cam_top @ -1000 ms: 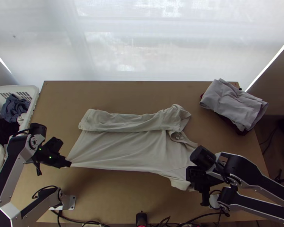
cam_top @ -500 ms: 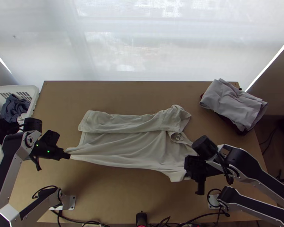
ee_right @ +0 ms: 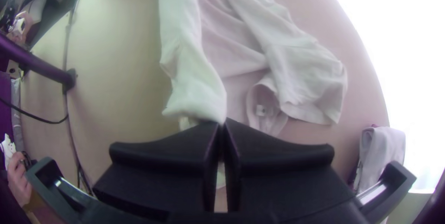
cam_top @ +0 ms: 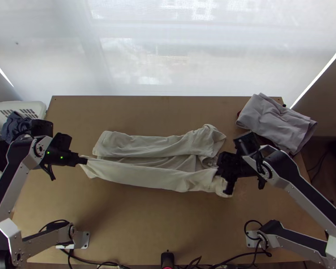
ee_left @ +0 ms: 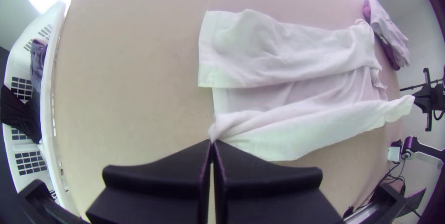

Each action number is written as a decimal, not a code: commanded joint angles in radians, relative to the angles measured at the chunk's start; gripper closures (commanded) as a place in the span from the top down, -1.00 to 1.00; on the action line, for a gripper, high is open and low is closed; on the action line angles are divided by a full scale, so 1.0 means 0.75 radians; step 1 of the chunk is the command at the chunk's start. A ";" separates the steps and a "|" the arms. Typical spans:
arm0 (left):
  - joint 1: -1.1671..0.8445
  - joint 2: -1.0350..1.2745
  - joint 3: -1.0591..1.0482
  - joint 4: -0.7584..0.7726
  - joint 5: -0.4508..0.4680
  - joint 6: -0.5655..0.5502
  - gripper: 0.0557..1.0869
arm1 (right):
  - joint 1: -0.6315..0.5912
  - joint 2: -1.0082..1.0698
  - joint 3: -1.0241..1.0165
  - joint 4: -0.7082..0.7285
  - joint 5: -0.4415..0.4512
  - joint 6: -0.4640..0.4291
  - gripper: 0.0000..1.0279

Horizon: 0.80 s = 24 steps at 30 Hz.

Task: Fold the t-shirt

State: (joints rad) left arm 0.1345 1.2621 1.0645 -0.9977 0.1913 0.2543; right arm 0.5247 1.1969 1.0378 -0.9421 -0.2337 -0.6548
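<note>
The pale t-shirt lies lengthwise across the middle of the table, its far side folded over in a long strip. Its near side is lifted and turned partly over the body, between both grippers. My left gripper is shut on the near corner at the hem end; in the left wrist view the left gripper pinches a bunched bit of the t-shirt. At the sleeve end my right gripper holds cloth; in the right wrist view the right gripper is shut on it, beside the collar.
A white basket with dark and blue clothes stands at the table's left edge. Folded grey cloth lies on the far right corner, over something dark red. Cables and a small black device are at the near edge.
Both grippers have moved up the picture, towards the far side, carrying the t-shirt's near edge with them. That edge now hangs over part of the body, and the middle strip showing has narrowed.
</note>
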 commanded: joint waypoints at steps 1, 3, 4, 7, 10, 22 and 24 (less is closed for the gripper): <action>-0.075 0.183 0.156 0.050 -0.001 -0.073 -0.93 | -0.166 0.239 0.165 0.103 -0.001 -0.078 -0.95; -0.091 0.228 0.201 0.056 -0.001 -0.085 -0.93 | -0.207 0.310 0.228 0.115 -0.001 -0.098 -0.95; -0.100 0.246 0.219 0.058 -0.001 -0.092 -0.93 | -0.223 0.343 0.257 0.119 -0.001 -0.105 -0.95; -0.104 0.309 0.266 0.070 -0.001 -0.102 -0.93 | -0.270 0.449 0.353 0.131 -0.003 -0.133 -0.95; -0.102 0.377 0.305 0.087 -0.012 -0.104 -0.93 | -0.307 0.558 0.457 0.131 -0.003 -0.154 -0.95; -0.085 0.641 0.603 0.097 -0.057 -0.116 -0.93 | -0.348 0.865 0.733 0.131 -0.003 -0.166 -0.95; -0.087 0.684 0.651 0.097 -0.061 -0.118 -0.93 | -0.360 0.908 0.774 0.131 -0.003 -0.166 -0.95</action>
State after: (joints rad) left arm 0.0685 1.6699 1.4349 -0.9272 0.1635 0.1715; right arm 0.2806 1.7638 1.5181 -0.8459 -0.2363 -0.7727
